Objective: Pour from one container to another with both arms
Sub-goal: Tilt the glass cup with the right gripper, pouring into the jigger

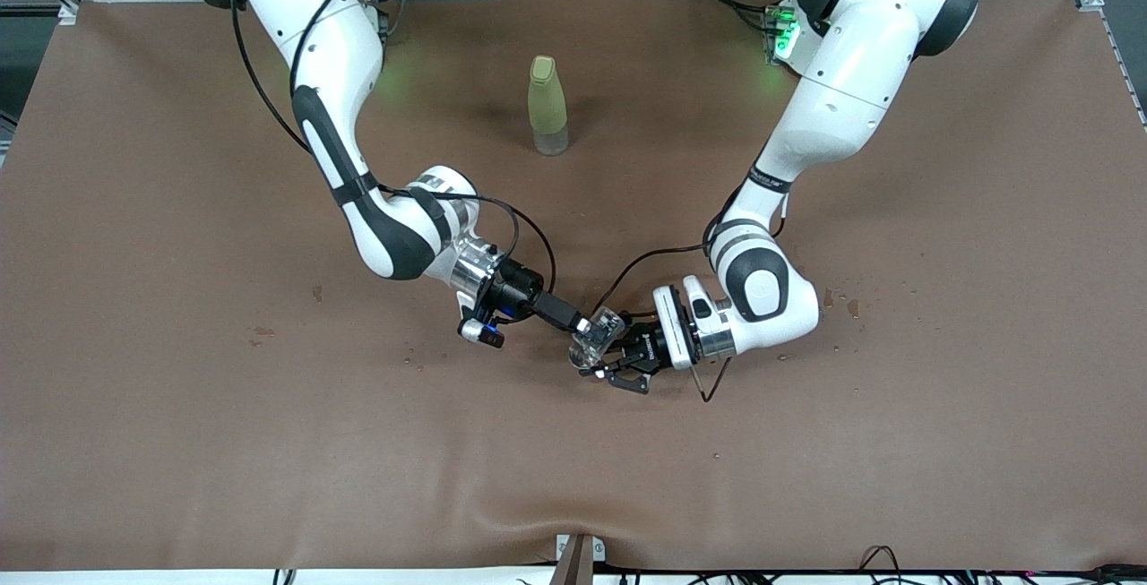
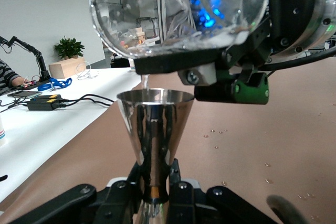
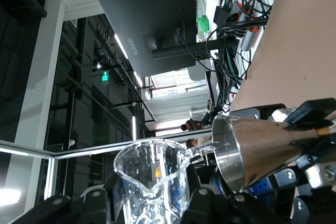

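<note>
Pouring is under way over the surface [image 1: 179, 442]: the tumbler [image 1: 606, 327], pinched in the right gripper [image 1: 582, 325] jaws, is tipped above the slim cup [image 2: 153, 129], clamped by the left gripper [image 1: 602, 368]. Misaligned rims would cause spillage.

Bottle [image 1: 547, 106] upright between arm bases (sole obstacle); bare table [image 1: 179, 442] around.

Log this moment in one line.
right end effector: shut on glass, tipped | left end effector: shut on metal cup | liquid pouring
</note>
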Motion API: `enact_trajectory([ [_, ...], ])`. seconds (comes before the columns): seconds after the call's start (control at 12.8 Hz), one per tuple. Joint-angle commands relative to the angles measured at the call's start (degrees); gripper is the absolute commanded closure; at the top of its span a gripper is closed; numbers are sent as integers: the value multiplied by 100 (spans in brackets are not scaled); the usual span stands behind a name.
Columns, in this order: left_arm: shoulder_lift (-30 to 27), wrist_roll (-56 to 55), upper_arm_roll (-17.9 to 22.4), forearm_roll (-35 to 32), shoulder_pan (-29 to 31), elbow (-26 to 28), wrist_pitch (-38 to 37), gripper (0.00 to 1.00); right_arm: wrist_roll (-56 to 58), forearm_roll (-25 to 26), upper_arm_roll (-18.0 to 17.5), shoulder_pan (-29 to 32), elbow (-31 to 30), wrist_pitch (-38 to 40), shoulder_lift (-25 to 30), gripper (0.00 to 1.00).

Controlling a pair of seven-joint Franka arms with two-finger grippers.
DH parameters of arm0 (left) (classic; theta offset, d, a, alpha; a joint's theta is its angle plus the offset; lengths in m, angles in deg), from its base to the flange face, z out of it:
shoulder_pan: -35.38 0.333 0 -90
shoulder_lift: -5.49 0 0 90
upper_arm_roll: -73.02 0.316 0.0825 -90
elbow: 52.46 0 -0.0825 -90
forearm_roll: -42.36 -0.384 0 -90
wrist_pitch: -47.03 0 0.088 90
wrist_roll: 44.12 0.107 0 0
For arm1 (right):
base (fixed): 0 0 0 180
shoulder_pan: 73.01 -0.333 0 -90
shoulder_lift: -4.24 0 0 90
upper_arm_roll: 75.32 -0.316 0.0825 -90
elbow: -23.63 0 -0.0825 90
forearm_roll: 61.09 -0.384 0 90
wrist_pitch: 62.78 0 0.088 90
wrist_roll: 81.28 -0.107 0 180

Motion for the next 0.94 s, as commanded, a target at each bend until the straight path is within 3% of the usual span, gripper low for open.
enact_trajectory([
  [0.0, 11, -46, 23, 184, -44, -94, 74, 100, -204, -293, 54, -73, 164, 4, -88, 100],
  [0.86, -16, -46, 23, 193, -9, -86, 74, 100, -995, -302, 54, -38, 120, -22, -44, 100],
])
